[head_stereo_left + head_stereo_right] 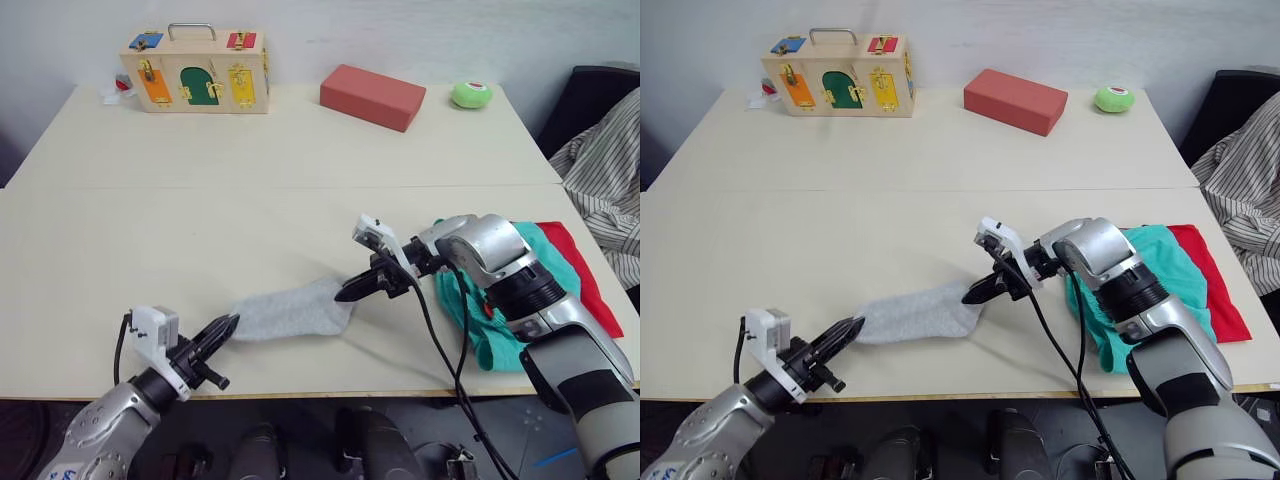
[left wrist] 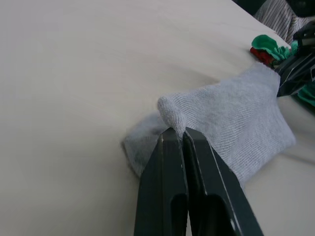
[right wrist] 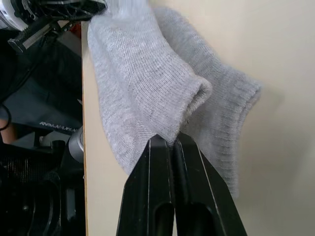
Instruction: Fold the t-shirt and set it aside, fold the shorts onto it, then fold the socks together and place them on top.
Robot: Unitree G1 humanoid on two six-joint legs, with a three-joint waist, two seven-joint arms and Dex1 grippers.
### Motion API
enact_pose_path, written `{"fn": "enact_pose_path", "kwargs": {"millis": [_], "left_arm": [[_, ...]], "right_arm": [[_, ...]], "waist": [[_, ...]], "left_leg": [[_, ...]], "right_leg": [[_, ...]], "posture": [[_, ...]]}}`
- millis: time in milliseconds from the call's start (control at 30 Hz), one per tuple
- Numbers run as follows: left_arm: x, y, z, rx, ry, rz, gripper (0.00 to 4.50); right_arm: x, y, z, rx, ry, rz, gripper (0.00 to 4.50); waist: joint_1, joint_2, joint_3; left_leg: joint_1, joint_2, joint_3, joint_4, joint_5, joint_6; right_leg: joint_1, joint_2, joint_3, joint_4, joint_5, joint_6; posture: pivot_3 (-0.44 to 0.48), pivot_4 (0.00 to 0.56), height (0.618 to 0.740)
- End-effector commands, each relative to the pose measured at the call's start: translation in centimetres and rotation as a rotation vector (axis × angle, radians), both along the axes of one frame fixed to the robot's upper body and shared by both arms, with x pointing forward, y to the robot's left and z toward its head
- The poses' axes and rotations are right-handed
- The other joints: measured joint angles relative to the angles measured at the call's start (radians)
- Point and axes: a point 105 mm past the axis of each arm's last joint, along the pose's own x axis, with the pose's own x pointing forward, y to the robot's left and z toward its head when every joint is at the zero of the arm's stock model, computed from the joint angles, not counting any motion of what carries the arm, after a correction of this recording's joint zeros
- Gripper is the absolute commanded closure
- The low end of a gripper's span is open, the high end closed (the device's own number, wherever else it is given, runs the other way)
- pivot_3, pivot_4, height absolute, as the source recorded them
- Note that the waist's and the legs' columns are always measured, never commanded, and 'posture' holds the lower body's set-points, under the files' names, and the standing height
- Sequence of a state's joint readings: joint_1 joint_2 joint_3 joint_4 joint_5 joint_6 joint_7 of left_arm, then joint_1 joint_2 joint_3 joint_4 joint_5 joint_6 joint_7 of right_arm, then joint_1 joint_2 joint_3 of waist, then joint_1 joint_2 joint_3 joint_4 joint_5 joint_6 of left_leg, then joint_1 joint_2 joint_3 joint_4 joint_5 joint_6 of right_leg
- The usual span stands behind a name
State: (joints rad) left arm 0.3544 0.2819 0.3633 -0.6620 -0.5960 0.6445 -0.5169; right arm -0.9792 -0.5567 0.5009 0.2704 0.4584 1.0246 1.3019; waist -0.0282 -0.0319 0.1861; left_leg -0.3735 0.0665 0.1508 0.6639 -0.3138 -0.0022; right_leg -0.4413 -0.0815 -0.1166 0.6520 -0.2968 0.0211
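Grey socks (image 1: pixel 290 311) lie stretched flat on the table (image 1: pixel 200 230) at lower centre of the head view, near the front edge, held at both ends. Left gripper (image 1: pixel 226 326) at lower left has its black fingers pressed together on the socks' left end; the left wrist view shows a small tuck of grey knit pinched up between the fingertips (image 2: pixel 183 135). Right gripper (image 1: pixel 350 292) just right of centre is clamped on the socks' right end, fingers closed; the right wrist view shows the top layer's cuff bunched at the fingertips (image 3: pixel 170 142), with a second grey layer lying under it on the table. The two layers overlap, one offset from the other. Teal shorts (image 1: pixel 1155 268) sit at centre right of the frame, folded, lying on the folded red t-shirt (image 1: pixel 1215 285), whose red edge sticks out on the far right side; the right arm crosses over the front of that pile. Pile is well apart from the socks. Along the back edge of the table: a wooden latch box (image 1: pixel 197 73) with coloured doors at upper left, a salmon-red brick block (image 1: pixel 372 96) at upper centre, a green ball (image 1: pixel 470 95) at upper right. Striped fabric (image 1: pixel 605 170) hangs at the right frame edge, off the table.
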Motion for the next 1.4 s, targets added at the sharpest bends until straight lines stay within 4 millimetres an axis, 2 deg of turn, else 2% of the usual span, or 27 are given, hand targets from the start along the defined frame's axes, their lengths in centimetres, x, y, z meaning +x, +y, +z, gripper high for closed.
{"fn": "enact_pose_path", "kwargs": {"millis": [33,267,500,600,700,800,833,933,967,1033,1133,1200,1233,1333,1400], "left_arm": [[-0.1,-0.1,0.7,0.019,-0.059,0.014,4.50],[0.0,-0.3,0.0,0.026,-0.063,0.012,4.50],[0.2,-0.6,-0.7,0.037,-0.050,-0.016,4.50],[0.2,-0.9,-0.9,0.016,-0.039,-0.028,4.50],[0.3,-0.7,-0.8,0.033,-0.052,-0.035,3.83],[0.7,0.8,1.4,0.047,-0.152,0.003,2.83],[0.5,1.2,2.2,0.056,-0.181,-0.015,2.60],[-0.2,1.4,4.0,0.068,-0.204,-0.117,2.60],[-0.4,1.3,4.4,0.074,-0.202,-0.165,2.57],[-0.5,0.9,5.1,0.100,-0.196,-0.248,2.98],[0.3,-0.3,5.0,0.156,-0.183,-0.346,3.82],[1.1,-1.4,4.0,0.209,-0.154,-0.401,4.46],[1.7,-2.0,3.5,0.227,-0.143,-0.419,4.50],[3.5,-2.9,2.2,0.248,-0.117,-0.406,4.50],[4.6,-3.1,0.7,0.279,-0.093,-0.386,4.50]], "right_arm": [[0.6,1.0,0.9,0.015,-0.059,0.019,4.45],[1.5,1.9,0.3,0.009,-0.124,0.031,4.45],[1.4,1.2,0.2,-0.014,-0.142,0.061,4.45],[1.4,0.6,0.5,-0.021,-0.151,0.065,3.79],[1.5,-0.7,1.6,-0.008,-0.182,0.052,2.80],[1.2,-2.1,3.8,0.090,-0.270,0.031,1.69],[0.6,-2.5,4.2,0.123,-0.297,0.050,1.69],[-1.9,-2.2,5.1,0.279,-0.343,0.107,1.69],[-2.6,-1.4,5.2,0.360,-0.343,0.087,1.91],[-3.7,0.1,4.6,0.471,-0.379,0.033,2.31],[-4.3,2.2,1.6,0.430,-0.555,-0.001,3.35],[-4.3,3.4,-0.3,0.412,-0.649,-0.033,4.06],[-4.1,4.0,-0.9,0.415,-0.672,-0.058,4.43],[-3.6,5.1,-2.5,0.402,-0.713,-0.107,4.47],[-3.1,5.1,-3.6,0.375,-0.733,-0.142,4.47]], "waist": [[0.000,0.000,0.000],[-0.002,0.000,0.000],[-0.001,0.000,0.000],[-0.001,0.000,0.000],[0.000,0.001,0.001],[0.001,0.002,0.001],[0.001,0.001,0.001],[0.002,0.002,0.001],[0.000,0.002,0.001],[-0.004,0.001,0.001],[-0.001,0.004,0.002],[0.000,0.004,0.002],[0.001,0.004,0.002],[0.000,0.004,0.002],[-0.002,0.004,0.002]], "left_leg": [[0.000,0.000,0.000,0.000,0.000,0.000],[-0.002,0.000,0.000,0.000,0.000,0.001],[-0.002,0.000,0.000,0.000,-0.001,0.001],[-0.002,0.000,0.000,0.000,-0.001,0.001],[-0.002,0.000,0.000,0.000,-0.001,0.002],[-0.003,0.000,0.000,0.000,-0.001,0.002],[-0.003,0.000,0.000,0.000,-0.001,0.001],[-0.003,0.001,-0.001,-0.001,-0.002,0.000],[-0.003,0.001,-0.001,-0.002,-0.002,0.000],[-0.003,0.002,-0.001,-0.003,-0.002,-0.001],[-0.003,0.002,0.000,-0.004,-0.002,-0.002],[-0.003,0.002,0.000,-0.004,-0.002,-0.002],[-0.003,0.001,0.000,-0.004,-0.001,-0.002],[-0.003,-0.001,0.001,-0.003,0.002,-0.005],[-0.002,-0.001,0.002,-0.003,0.003,-0.005]], "right_leg": [[0.000,0.000,0.000,0.000,0.000,0.000],[-0.001,0.000,0.000,0.000,0.000,-0.001],[-0.002,0.000,-0.001,0.000,0.000,-0.001],[-0.002,-0.001,-0.001,-0.001,0.000,-0.001],[-0.002,-0.001,-0.001,-0.001,0.000,-0.001],[-0.002,-0.001,-0.001,-0.001,0.000,-0.001],[-0.002,-0.001,-0.002,-0.001,0.000,-0.001],[-0.001,0.000,-0.004,-0.004,0.000,-0.001],[-0.001,0.000,-0.004,-0.005,0.000,-0.001],[-0.001,0.000,-0.004,-0.006,0.000,-0.001],[-0.002,0.001,-0.003,-0.005,0.000,-0.001],[-0.002,0.001,-0.003,-0.006,0.000,-0.001],[-0.001,0.001,-0.003,-0.006,0.001,0.000],[-0.001,0.001,-0.001,-0.006,0.002,0.001],[-0.001,0.001,0.001,-0.006,0.003,0.002]], "posture": [[0.000,0.150,0.740],[0.000,0.150,0.740],[0.000,0.150,0.740],[0.000,0.150,0.740],[0.000,0.150,0.740],[0.000,0.150,0.740],[0.000,0.150,0.740],[0.000,0.150,0.740],[0.000,0.150,0.740],[0.000,0.150,0.740],[0.000,0.150,0.740],[0.000,0.150,0.740],[0.000,0.150,0.740],[0.000,0.150,0.740],[0.000,0.150,0.740]]}}
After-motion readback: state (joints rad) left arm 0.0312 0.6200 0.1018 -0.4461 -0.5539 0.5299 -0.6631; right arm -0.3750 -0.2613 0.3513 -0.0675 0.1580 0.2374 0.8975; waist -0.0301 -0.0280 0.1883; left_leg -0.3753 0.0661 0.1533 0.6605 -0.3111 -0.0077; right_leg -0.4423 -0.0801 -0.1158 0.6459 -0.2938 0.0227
